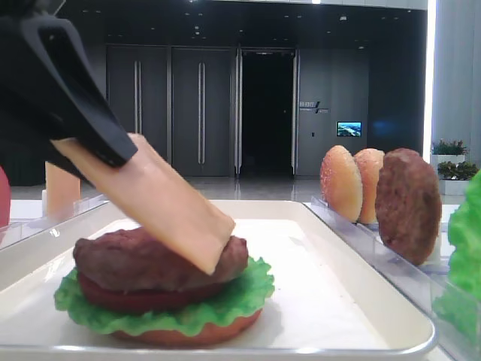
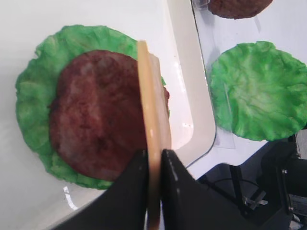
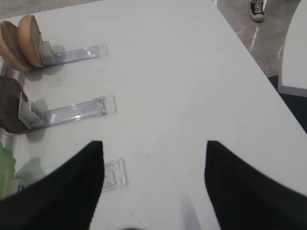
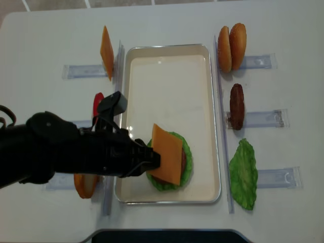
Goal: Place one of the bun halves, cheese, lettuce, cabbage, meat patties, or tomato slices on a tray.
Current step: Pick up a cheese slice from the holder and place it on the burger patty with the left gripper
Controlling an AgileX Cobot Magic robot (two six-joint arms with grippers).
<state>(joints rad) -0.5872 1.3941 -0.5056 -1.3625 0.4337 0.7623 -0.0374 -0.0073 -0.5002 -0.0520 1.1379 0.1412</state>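
Note:
My left gripper [image 4: 154, 160] is shut on a pale orange cheese slice [image 4: 167, 154], pinching its near edge [image 2: 154, 155]. The cheese [image 1: 161, 203] slants downward, and its lower corner touches the brown meat patty [image 1: 128, 259] on top of a stack. Under the patty lie a tomato slice [image 1: 128, 301], ruffled lettuce [image 2: 33, 86] and a bun base [image 1: 195, 336], all at the near end of the white tray [image 4: 167, 76]. My right gripper [image 3: 153, 160] hangs open over bare table, holding nothing.
Clear racks flank the tray. On the right stand two bun halves [image 4: 232, 47], a patty [image 4: 236, 106] and a lettuce leaf [image 4: 244, 173]. On the left are a second cheese slice [image 4: 106, 52], a tomato slice [image 4: 97, 104] and a bun half [image 4: 85, 186].

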